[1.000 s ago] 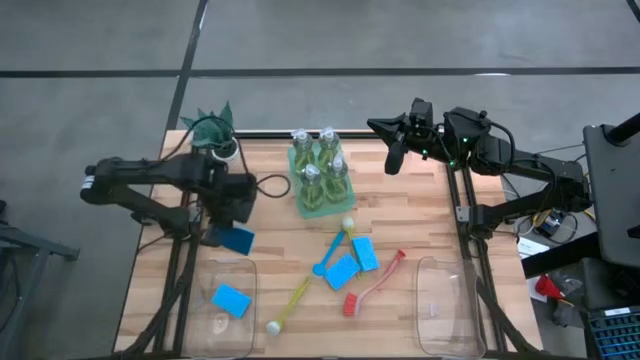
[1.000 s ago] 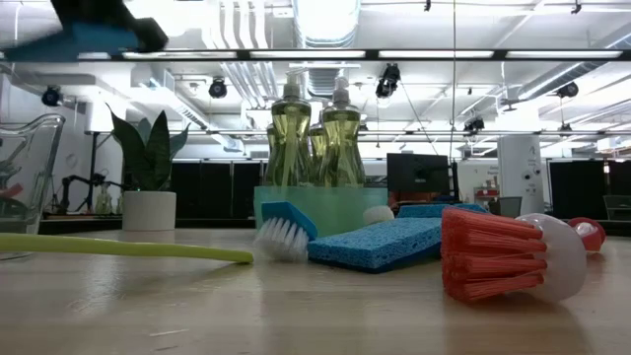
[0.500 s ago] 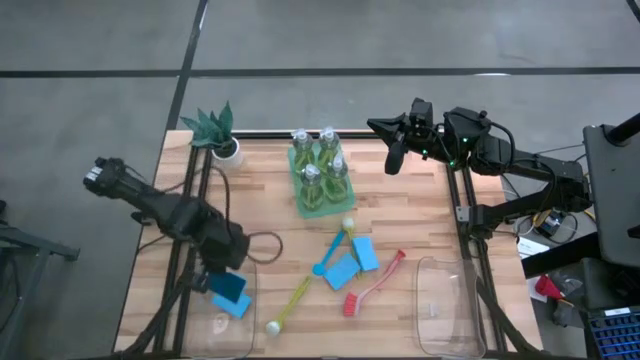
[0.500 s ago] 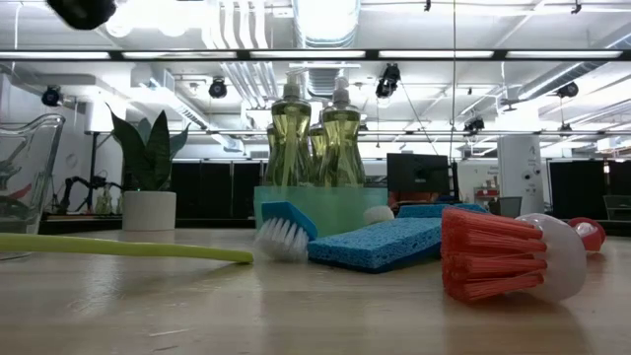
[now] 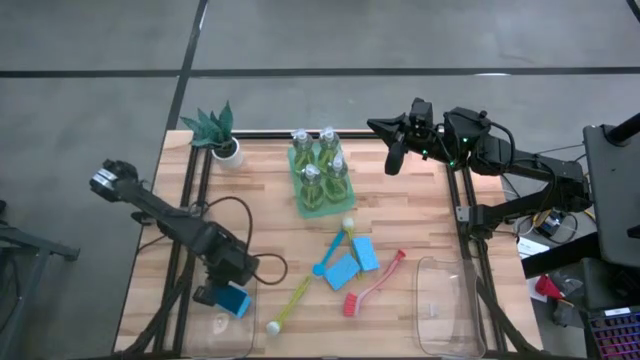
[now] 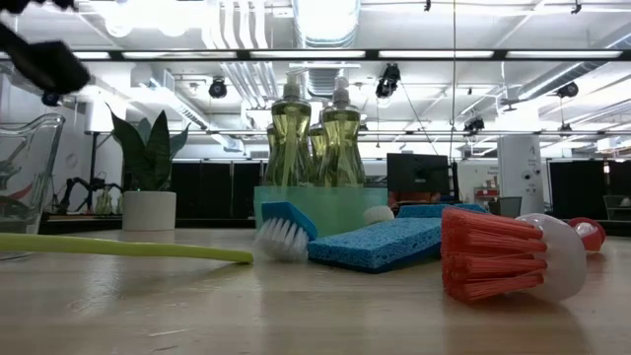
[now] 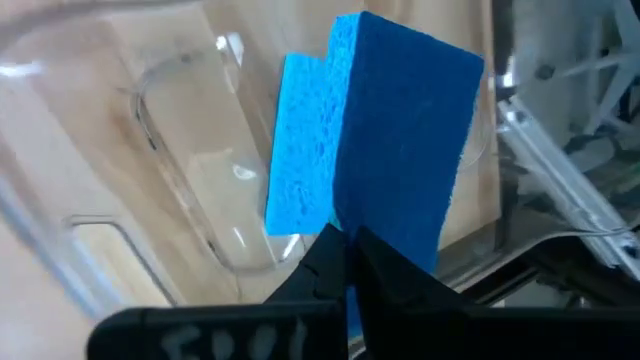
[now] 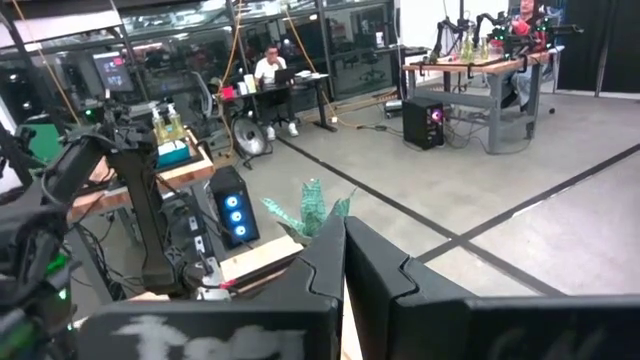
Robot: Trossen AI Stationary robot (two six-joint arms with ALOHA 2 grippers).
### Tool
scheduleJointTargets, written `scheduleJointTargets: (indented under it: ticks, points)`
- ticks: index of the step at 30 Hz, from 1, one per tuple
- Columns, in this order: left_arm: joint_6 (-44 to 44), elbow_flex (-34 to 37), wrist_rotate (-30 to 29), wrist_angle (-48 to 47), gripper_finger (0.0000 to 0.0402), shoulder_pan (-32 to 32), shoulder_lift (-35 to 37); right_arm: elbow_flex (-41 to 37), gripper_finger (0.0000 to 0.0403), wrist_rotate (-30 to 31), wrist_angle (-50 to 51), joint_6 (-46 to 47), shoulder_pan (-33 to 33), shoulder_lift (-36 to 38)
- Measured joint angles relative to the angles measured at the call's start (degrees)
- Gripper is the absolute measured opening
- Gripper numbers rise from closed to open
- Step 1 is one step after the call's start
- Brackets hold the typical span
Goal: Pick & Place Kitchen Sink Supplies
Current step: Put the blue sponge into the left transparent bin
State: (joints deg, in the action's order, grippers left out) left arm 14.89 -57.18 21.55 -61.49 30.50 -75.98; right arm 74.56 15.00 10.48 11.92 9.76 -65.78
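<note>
L fingers (image 7: 345,262) pinched on a sponge (image 7: 400,140), held over the left bin (image 5: 222,325), just above a 2nd sponge (image 7: 298,160) already lying in it. R gripper (image 5: 392,160) clamped shut, empty, parked at the table's far right edge. Done: one sponge binned, another about to drop. Left, by my read: two sponges (image 5: 352,262), four brushes (image 5: 372,288), four bottles (image 5: 320,158) in the green tray. Right bin (image 5: 445,315) looks empty.

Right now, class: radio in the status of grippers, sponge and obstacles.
Left gripper shut on blue sponge above left bin, second sponge inside. Right gripper shut, parked. Nothing obstructing.
</note>
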Motion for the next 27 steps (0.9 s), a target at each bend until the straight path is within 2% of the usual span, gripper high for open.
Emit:
scheduleJointTargets:
  ticks: [5, 12, 19, 24, 27]
  points:
    - [-0.37, 3.90, 3.93, 4.03, 0.0009, 0.07, -2.25, -0.02, 0.0009, 0.00, 0.00, -0.15, 0.00, 0.00]
    - [-1.25, 6.63, 3.87, 7.86, 0.0007, 0.00, -3.98, -0.02, 0.0009, -0.02, 0.04, -0.16, 0.00, 0.00]
    - [-1.60, 7.84, 4.63, 9.65, 0.0012, 0.02, -4.79, -0.02, 0.0009, -0.02, 0.15, -0.16, 0.00, 0.00]
    - [-1.37, 6.88, 6.78, 8.36, 0.0008, -0.38, -4.68, -0.02, 0.0009, 0.00, 1.30, -0.15, 0.00, 0.00]
    - [-1.17, 6.19, 10.04, 9.99, 0.0007, -0.57, -4.33, -0.02, 0.0009, 0.00, 1.85, -0.15, 0.00, -0.02]
